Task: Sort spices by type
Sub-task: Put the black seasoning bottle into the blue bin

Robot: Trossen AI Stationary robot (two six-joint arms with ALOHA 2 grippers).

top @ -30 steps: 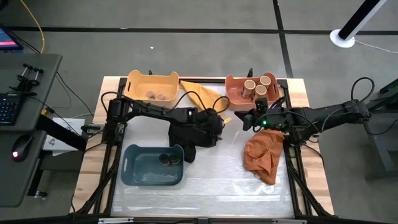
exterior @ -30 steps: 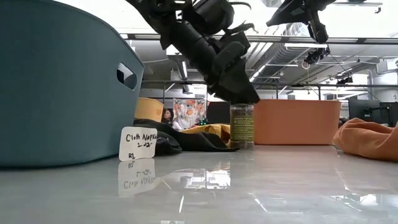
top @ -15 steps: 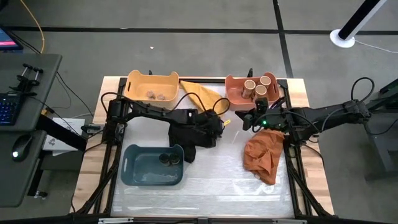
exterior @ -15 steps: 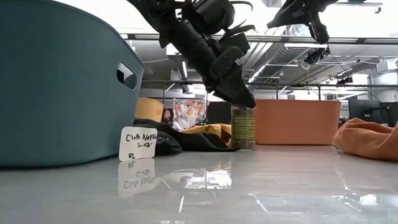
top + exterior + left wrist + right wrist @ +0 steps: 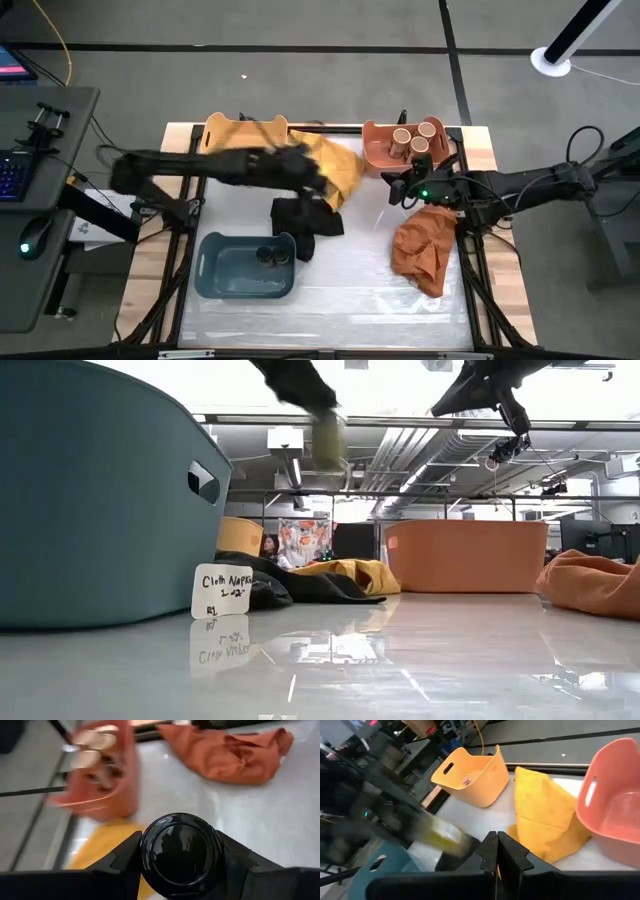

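Left wrist view: the left gripper (image 5: 181, 862) is clamped on a dark-lidded spice jar (image 5: 181, 854), held in the air above the table (image 5: 280, 815). The step looks like carrying it to its bin; the blue bin (image 5: 228, 272) already holds dark-lidded jars (image 5: 272, 256), so next comes a swing over it and a release. The right gripper (image 5: 497, 851) waits closed near the salmon bin (image 5: 378, 148)

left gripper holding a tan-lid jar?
No. In the left wrist view the left gripper is clamped on a small spice jar with a glossy black round lid.
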